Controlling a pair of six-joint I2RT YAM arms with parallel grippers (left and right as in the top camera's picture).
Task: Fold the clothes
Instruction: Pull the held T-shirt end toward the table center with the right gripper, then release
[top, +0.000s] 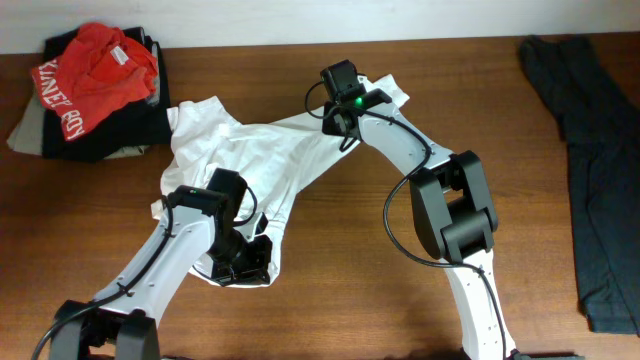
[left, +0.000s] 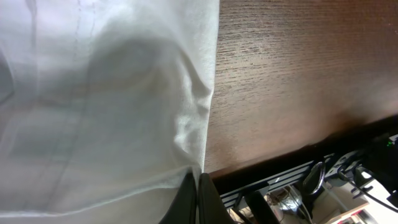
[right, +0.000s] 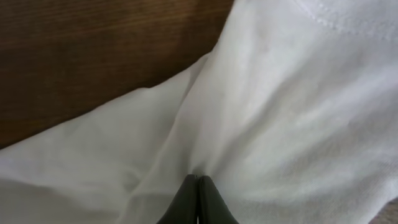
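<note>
Your counter (top: 340, 310) carries three lots of clothing, and I place all of them from the red shirt (top: 95, 75) at its far left corner. The white T-shirt (top: 250, 150) is the largest thing in play. It starts just right of the red shirt, one edge touching the dark pile underneath it, and stretches across the middle of the counter. Its long axis runs on a diagonal, from a near end below and right of the red shirt to a far end level with it and further right.

A long dark garment (top: 590, 170) lies well apart, at the opposite edge from the red shirt. The red shirt itself sits crumpled on top of a stack of dark clothes. You have no bin or basket in view.

Your left hand (top: 240, 268) is closed on the shirt's near end, pinching cloth at the edge. Your right hand (top: 340, 118) is closed on a gather of fabric at the far end. I cannot tell which end is the collar.

Each hand therefore sits at its own end of the diagonal with the cloth spanning between them. I judge that the next move depends on that line.
</note>
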